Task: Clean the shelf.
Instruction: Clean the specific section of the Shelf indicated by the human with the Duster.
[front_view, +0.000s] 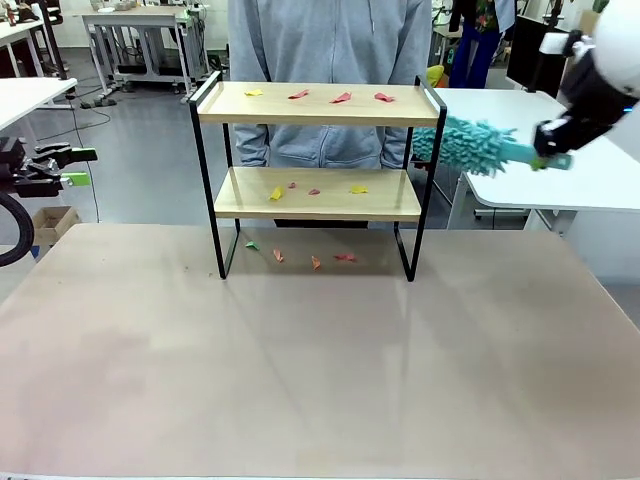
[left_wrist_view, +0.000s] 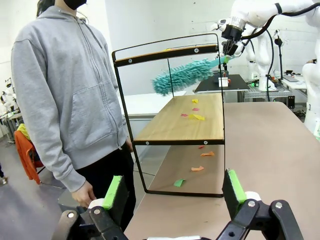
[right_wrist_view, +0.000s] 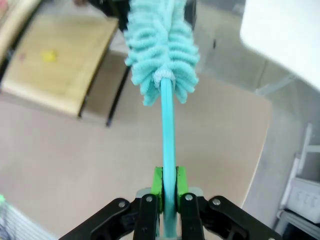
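Observation:
The shelf (front_view: 318, 105) stands at the far middle of the table, two light wooden boards in a black frame. Small coloured paper scraps (front_view: 341, 98) lie on both boards and on the table under it. My right gripper (front_view: 545, 150) is shut on the handle of a teal fluffy duster (front_view: 470, 146), held in the air just right of the shelf's top board. The duster head (right_wrist_view: 161, 47) points toward the shelf (right_wrist_view: 60, 60). My left gripper (front_view: 60, 168) hangs open at the far left, clear of the table. In the left wrist view its green pads (left_wrist_view: 113, 192) stand wide apart, facing the shelf (left_wrist_view: 180, 120).
A person in a grey hoodie (front_view: 330, 60) stands right behind the shelf. A white table (front_view: 590, 170) lies beyond the right edge, another (front_view: 25, 95) at the far left. The near table surface (front_view: 320, 380) is bare.

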